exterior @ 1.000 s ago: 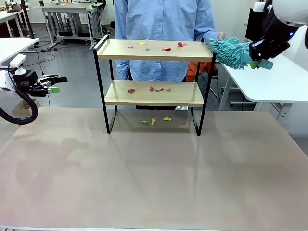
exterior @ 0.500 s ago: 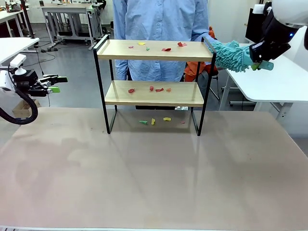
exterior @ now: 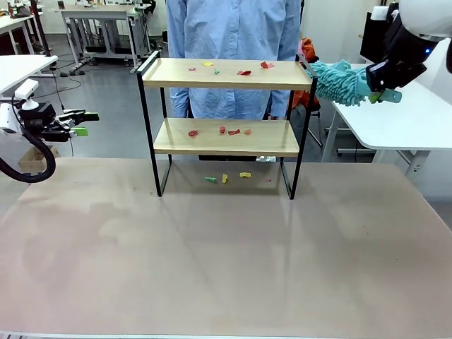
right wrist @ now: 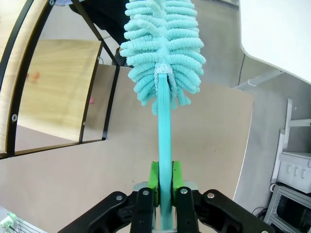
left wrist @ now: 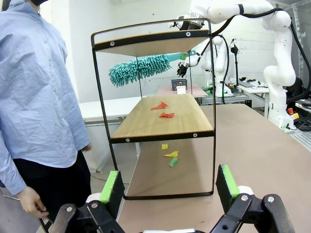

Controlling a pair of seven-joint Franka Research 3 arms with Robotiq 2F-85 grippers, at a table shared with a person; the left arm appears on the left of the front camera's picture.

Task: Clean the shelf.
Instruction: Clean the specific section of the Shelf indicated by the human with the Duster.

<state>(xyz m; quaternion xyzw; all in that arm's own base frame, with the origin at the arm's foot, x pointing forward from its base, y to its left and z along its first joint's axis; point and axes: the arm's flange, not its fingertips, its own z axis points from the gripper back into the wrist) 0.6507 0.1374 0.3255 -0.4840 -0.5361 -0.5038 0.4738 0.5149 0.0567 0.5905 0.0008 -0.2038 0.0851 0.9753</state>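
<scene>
The shelf (exterior: 176, 71) stands mid-table: two light wooden boards in a black frame. Small coloured scraps (exterior: 244, 72) lie on its top board, more scraps (exterior: 226, 131) on the lower board, and others (exterior: 224, 178) on the table beneath. My right gripper (exterior: 378, 86) is shut on the handle of a teal fluffy duster (exterior: 335, 79), whose head hangs level with the top board, just right of the shelf's right rail. In the right wrist view the gripper (right wrist: 165, 180) clamps the duster (right wrist: 164, 43), with the shelf (right wrist: 48, 92) to the left. My left gripper (exterior: 83, 123) hovers open at the far left, its fingers (left wrist: 112, 187) facing the shelf's (left wrist: 146, 127) end.
A person in a light blue shirt (exterior: 236, 32) stands right behind the shelf. A white table (exterior: 402, 120) stands to the right under my right arm, and another white table (exterior: 18, 67) at the far left. The near half of the brown tabletop (exterior: 226, 261) is bare.
The duster has not moved. The person's hand near the shelf's right end has drawn back. The left arm has not moved.
</scene>
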